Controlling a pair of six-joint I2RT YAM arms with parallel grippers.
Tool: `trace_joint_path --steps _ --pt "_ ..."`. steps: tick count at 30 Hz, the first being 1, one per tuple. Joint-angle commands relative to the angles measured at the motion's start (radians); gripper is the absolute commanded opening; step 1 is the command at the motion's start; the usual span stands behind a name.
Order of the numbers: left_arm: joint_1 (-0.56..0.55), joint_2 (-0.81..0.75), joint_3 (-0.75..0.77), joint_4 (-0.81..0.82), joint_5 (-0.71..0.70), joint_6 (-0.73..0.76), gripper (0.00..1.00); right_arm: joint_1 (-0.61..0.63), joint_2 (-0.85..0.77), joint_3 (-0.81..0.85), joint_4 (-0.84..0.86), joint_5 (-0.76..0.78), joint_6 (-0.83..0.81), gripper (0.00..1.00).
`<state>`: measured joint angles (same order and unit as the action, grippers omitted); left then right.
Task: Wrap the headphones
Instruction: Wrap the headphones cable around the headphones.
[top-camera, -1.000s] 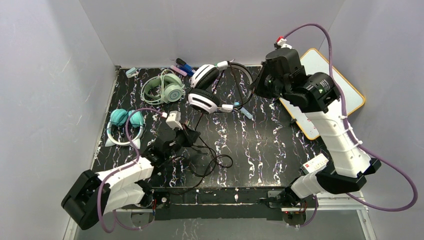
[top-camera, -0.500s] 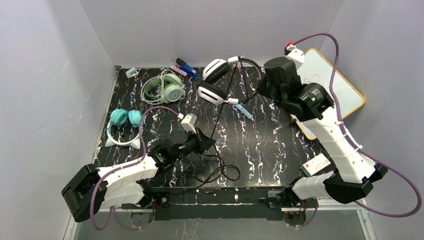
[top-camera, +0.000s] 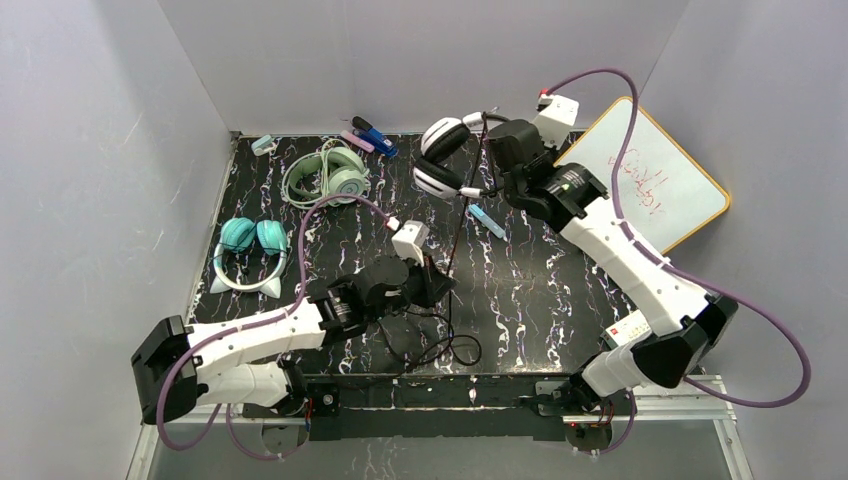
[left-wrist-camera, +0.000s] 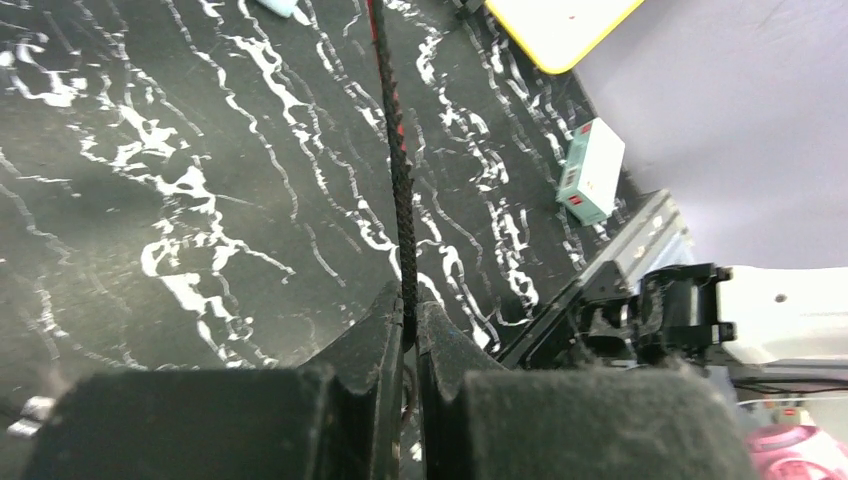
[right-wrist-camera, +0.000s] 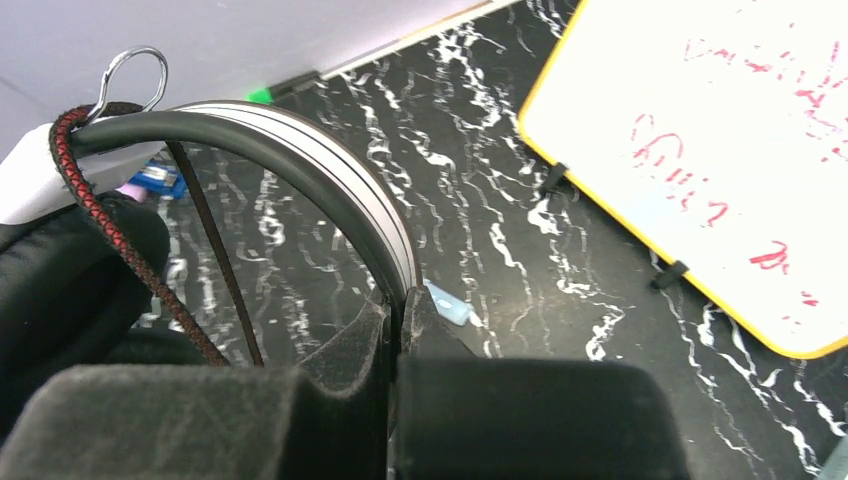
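Note:
My right gripper (top-camera: 492, 165) is shut on the headband (right-wrist-camera: 300, 160) of the black-and-white headphones (top-camera: 440, 160) and holds them lifted above the table's back centre. Their thin black cable (top-camera: 462, 210) runs taut from the headset down to my left gripper (top-camera: 440, 287), which is shut on it near the table's front middle. In the left wrist view the cable (left-wrist-camera: 395, 150) enters the closed jaws of the left gripper (left-wrist-camera: 410, 312). The right gripper (right-wrist-camera: 398, 300) pinches the band from the right. Mint-green headphones (top-camera: 330, 178) and teal headphones (top-camera: 250, 250) lie at the left.
A yellow-framed whiteboard (top-camera: 650, 190) leans at the right edge. A blue marker (top-camera: 487, 220) lies below the lifted headset. Pens (top-camera: 370, 135) and a small pale item (top-camera: 263, 144) sit by the back wall. Slack cable loops (top-camera: 440, 345) rest near the front edge.
The right gripper has carried the black-and-white headphones slightly rightward along the back. The left gripper has moved right with the cable, which now runs straighter and more upright.

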<state>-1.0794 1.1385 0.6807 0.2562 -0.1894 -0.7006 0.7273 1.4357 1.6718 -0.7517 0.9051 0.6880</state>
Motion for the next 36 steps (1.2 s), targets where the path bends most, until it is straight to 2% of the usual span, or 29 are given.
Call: trace_joint_path --steps 1,9,13,16,18,22,27,30,36 --pt "-0.025 0.008 0.108 -0.290 -0.123 0.115 0.00 -0.026 -0.006 -0.062 0.176 0.106 -0.007 0.01" --pt "-0.027 0.044 0.323 -0.611 -0.383 0.310 0.00 -0.038 0.034 -0.151 -0.007 -0.051 0.008 0.01" --pt "-0.025 0.079 0.437 -0.672 -0.515 0.454 0.00 -0.036 0.041 -0.184 -0.079 -0.137 -0.046 0.01" --pt "-0.017 0.094 0.476 -0.664 -0.555 0.554 0.00 -0.036 0.037 -0.196 -0.124 -0.212 -0.097 0.01" --pt "0.022 0.101 0.486 -0.639 -0.510 0.585 0.00 -0.037 0.023 -0.205 -0.131 -0.291 -0.144 0.01" --pt "0.142 0.109 0.473 -0.572 -0.319 0.601 0.00 -0.034 -0.002 -0.198 -0.169 -0.422 -0.194 0.01" --pt "0.186 0.133 0.443 -0.511 -0.321 0.688 0.00 -0.031 0.034 -0.132 -0.294 -0.545 -0.240 0.01" --pt "0.230 0.149 0.421 -0.475 -0.234 0.724 0.00 -0.029 0.060 -0.088 -0.351 -0.638 -0.271 0.01" --pt "0.327 0.149 0.371 -0.410 -0.022 0.657 0.01 -0.030 0.077 -0.022 -0.423 -0.703 -0.303 0.01"
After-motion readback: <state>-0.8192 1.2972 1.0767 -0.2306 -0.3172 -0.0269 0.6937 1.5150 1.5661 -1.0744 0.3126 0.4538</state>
